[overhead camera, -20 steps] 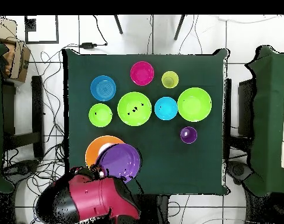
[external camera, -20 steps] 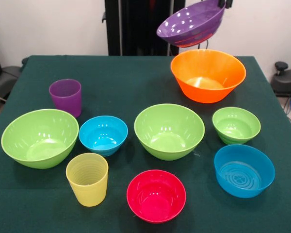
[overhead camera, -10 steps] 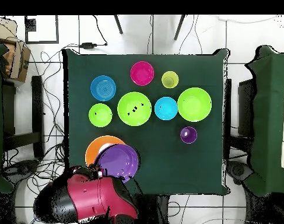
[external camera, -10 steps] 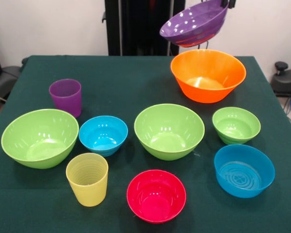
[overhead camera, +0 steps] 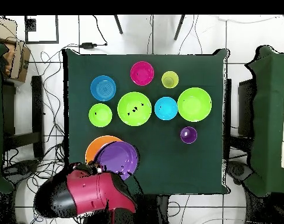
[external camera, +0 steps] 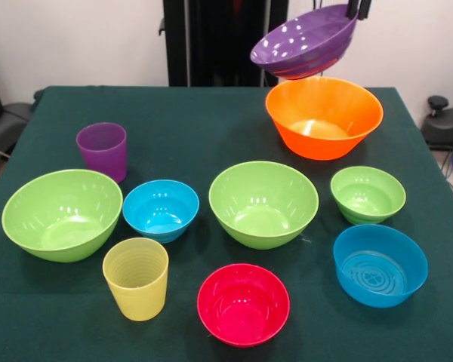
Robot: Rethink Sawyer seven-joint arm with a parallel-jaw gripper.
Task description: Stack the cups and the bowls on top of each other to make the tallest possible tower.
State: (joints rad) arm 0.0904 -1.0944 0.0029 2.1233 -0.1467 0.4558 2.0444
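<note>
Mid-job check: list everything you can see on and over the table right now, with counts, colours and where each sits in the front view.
Purple bowl: one, tilted, held in the air above the orange bowl, at the top right.
Orange bowl: one, large, on the table at the far right.
Lime green bowls: three; large at left, large at centre, small at right.
Blue bowls: two; left of centre, near right.
Pink-red bowl: one, near edge, centre.
Purple cup: one, far left.
Yellow cup: one, ribbed, near left.
Table: one, dark green cloth.
Gripper: one, at the top edge, on the purple bowl's rim.
</note>
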